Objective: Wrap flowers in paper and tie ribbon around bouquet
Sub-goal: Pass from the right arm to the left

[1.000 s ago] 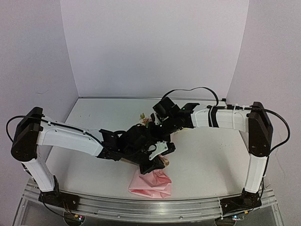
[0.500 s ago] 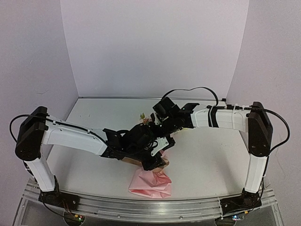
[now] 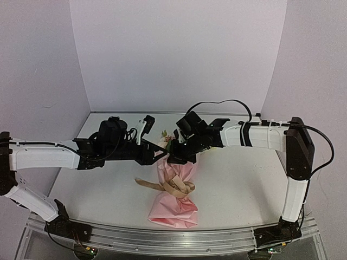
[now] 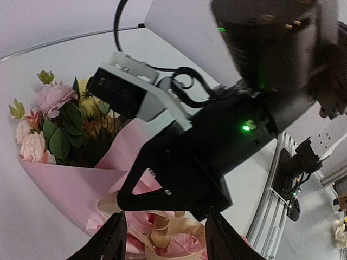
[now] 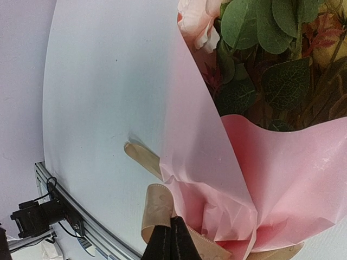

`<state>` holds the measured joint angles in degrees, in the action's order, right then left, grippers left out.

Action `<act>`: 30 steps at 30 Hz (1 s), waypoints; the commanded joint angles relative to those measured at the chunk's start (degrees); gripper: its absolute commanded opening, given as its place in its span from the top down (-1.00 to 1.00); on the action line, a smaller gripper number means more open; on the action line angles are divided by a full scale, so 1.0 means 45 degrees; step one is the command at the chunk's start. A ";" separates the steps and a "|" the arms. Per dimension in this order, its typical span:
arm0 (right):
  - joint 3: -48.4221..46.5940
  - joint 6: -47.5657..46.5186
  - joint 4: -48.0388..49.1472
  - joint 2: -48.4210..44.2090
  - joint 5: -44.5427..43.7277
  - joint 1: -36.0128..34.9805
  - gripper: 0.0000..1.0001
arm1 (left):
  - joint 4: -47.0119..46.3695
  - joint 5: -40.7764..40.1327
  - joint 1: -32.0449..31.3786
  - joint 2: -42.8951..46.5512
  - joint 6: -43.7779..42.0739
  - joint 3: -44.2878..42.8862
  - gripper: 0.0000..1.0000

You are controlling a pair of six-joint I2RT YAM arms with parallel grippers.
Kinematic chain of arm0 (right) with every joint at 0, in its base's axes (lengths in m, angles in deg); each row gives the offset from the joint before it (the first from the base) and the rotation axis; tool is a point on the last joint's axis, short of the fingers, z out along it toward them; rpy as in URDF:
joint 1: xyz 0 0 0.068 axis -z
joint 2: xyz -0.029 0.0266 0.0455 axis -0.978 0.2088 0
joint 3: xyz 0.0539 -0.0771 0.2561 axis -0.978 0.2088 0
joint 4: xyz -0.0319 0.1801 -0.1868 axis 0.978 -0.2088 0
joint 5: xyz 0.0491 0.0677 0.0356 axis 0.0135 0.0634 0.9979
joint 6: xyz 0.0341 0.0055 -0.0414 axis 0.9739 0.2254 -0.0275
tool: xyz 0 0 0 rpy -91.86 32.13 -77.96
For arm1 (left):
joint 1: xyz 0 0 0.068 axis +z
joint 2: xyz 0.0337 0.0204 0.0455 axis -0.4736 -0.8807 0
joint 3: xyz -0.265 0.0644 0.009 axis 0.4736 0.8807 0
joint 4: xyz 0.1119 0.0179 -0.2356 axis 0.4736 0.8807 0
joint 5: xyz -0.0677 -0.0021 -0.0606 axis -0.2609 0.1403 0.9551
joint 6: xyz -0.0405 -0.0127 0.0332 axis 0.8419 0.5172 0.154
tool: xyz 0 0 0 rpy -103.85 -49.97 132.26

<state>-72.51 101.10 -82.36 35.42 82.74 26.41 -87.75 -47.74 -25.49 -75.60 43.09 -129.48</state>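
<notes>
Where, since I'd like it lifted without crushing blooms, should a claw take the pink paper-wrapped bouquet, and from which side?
Probably at the waist, where the tan satin ribbon cinches the pink paper-wrapped bouquet. It lies flat, blooms at the far end, so come from above, jaws spanning its width. The bundle looks narrowest there; flower heads and flared paper foot would crumple.

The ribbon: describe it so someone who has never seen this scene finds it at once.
On the white table, toward its near edge, lies a cone of pink paper with flowers at its far end. Across the cone's middle sits the ribbon: a narrow tan strip, loosely looped, the only beige thing there.
</notes>
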 commanded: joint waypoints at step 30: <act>0.0384 0.0094 -0.0066 -0.1273 -0.1580 -0.0935 0.99 | 0.0701 0.0233 0.0540 -0.2968 0.1604 -0.1134 0.32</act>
<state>-70.78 101.32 -84.02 33.04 77.00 22.94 -82.83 -47.83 -23.04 -90.06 50.17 -134.07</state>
